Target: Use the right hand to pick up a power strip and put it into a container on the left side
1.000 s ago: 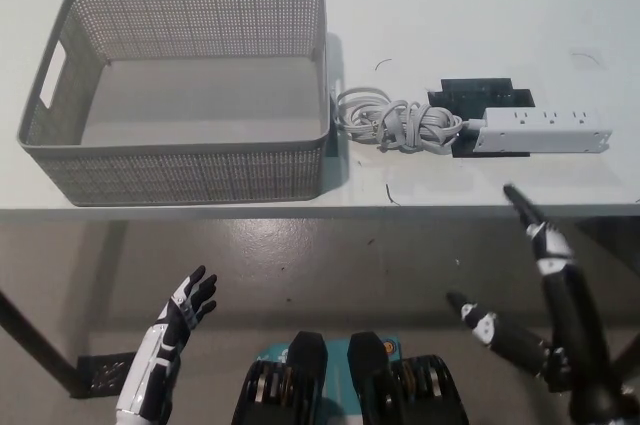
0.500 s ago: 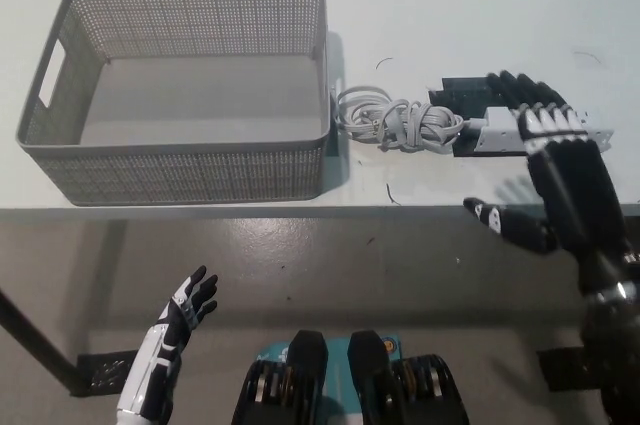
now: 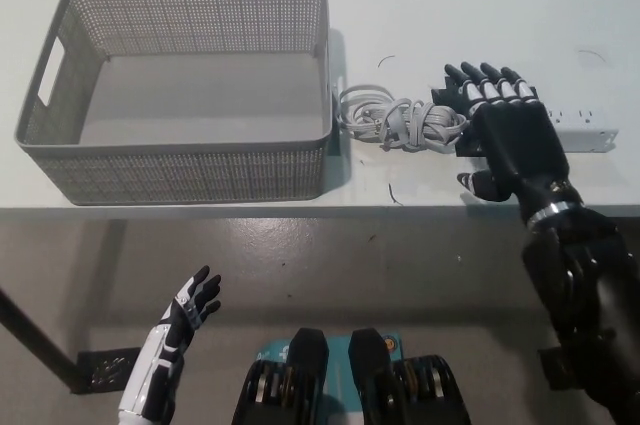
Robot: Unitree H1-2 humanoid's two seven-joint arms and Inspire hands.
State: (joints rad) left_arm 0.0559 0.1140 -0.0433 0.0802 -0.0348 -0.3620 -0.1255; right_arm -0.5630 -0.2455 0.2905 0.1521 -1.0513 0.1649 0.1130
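Black right hand [image 3: 510, 140] hovers, fingers spread, over your white strip [image 3: 580, 132] on the table [image 3: 450, 5], placed to grasp it. Grey basket [image 3: 180, 170] waits leftward. Left hand [image 3: 192, 307] rests low, open.

- No text, label, brand, number or sign can be read anywhere in the head view.
- The power strip [image 3: 583, 129] shows only its white casing and small dark socket slots, with no lettering.
- The grey container [image 3: 180, 170] has plain perforated walls and no tag.
- The bench [image 3: 450, 5] carries a few faint dark scratches, none forming letters or numerals.
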